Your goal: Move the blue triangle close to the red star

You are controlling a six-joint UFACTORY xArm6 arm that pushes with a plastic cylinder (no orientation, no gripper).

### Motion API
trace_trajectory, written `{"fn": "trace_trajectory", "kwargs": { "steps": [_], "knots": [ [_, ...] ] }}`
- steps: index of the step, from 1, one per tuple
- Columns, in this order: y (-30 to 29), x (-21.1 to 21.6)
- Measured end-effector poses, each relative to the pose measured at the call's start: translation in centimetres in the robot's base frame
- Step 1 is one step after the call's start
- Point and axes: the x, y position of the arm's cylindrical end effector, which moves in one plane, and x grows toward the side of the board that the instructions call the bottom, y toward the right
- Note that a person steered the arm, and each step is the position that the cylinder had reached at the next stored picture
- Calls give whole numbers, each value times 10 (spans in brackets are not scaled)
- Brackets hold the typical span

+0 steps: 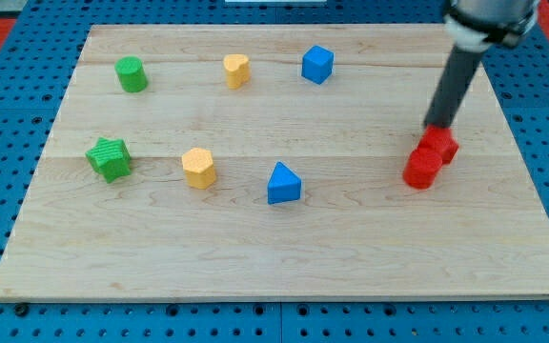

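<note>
There are two red blocks [431, 156], two blue blocks [317, 65], two yellow blocks [198, 168] and two green blocks [110, 158], eight in all.

Illumination is bright and even across the wooden tabletop [284, 257], with no glare or hot spots on the grain. Shadows are short and soft, sitting close under each block; the blue triangle [283, 184] casts a faint one toward the view's bottom. Block edges are slightly soft throughout. The dark rod [452, 88] is blurred along its length, and the arm's end at the view's top right is smeared. The tabletop outline tapers toward the view's top.
</note>
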Motion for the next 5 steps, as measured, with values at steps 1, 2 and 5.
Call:
{"fn": "trace_trajectory", "kwargs": {
  "steps": [1, 2, 5],
  "knots": [
    [-10, 38],
    [-15, 47],
    [-134, -2]
  ]
}}
